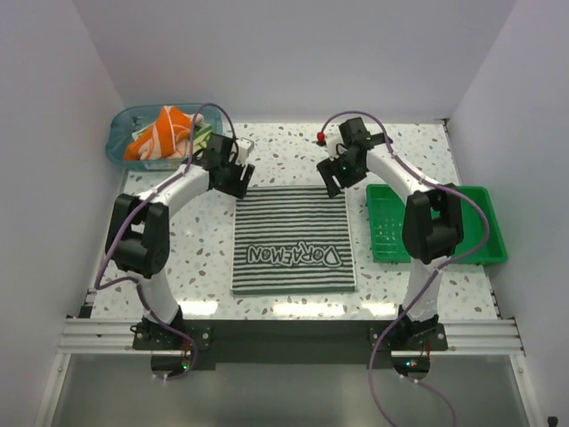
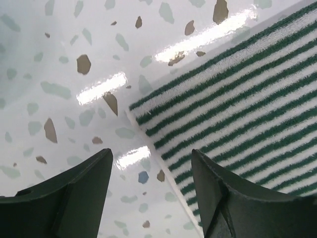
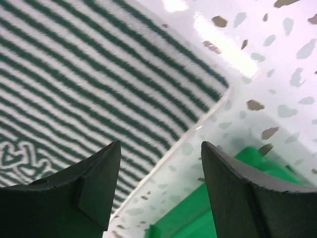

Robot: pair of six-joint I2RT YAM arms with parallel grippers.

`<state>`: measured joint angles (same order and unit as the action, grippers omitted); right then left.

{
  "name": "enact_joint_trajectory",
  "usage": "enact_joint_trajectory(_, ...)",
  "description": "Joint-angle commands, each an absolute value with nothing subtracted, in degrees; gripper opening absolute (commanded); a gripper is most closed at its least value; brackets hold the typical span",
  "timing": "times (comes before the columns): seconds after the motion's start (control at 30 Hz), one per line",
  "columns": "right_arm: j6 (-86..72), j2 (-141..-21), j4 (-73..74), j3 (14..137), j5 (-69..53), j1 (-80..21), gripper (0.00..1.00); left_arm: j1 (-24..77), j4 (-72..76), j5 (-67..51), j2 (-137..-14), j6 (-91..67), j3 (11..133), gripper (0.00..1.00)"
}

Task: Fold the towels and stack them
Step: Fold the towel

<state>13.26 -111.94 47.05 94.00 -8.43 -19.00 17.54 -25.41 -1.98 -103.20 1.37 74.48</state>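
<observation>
A speckled white table point(image 1: 293, 147) carries three things. A striped towel point(image 1: 292, 238) lies spread flat at its centre, lettering toward 6 o'clock. A clear blue tub point(image 1: 120, 133) sits at the 10 o'clock corner. A green tray point(image 1: 484, 222) rests at 3 o'clock, just beside the towel.

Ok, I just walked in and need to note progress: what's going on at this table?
Two robot arms are partway into folding towels. A striped towel lies spread flat in the middle of the table. The left arm's fingers hang open over its far left corner, the right arm's fingers open over its far right corner; neither holds anything. No fold is made yet. An orange towel waits in the blue bin at the far left, and a green tray stands at the right.
</observation>
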Motion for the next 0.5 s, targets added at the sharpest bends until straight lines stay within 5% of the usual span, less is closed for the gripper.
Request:
enact_joint_trajectory(0.0, 22.31, -115.64, 49.22, 99.56, -13.36, -16.09, 0.67, 15.04, -23.37, -8.87, -106.6, 12.12, 81.63, 0.69)
enact_joint_trajectory(0.47, 29.71, -130.51, 55.71, 115.83, -14.68, -13.62, 0.54, 12.66, -31.99, -19.68, -116.89, 21.88, 90.78, 0.64)
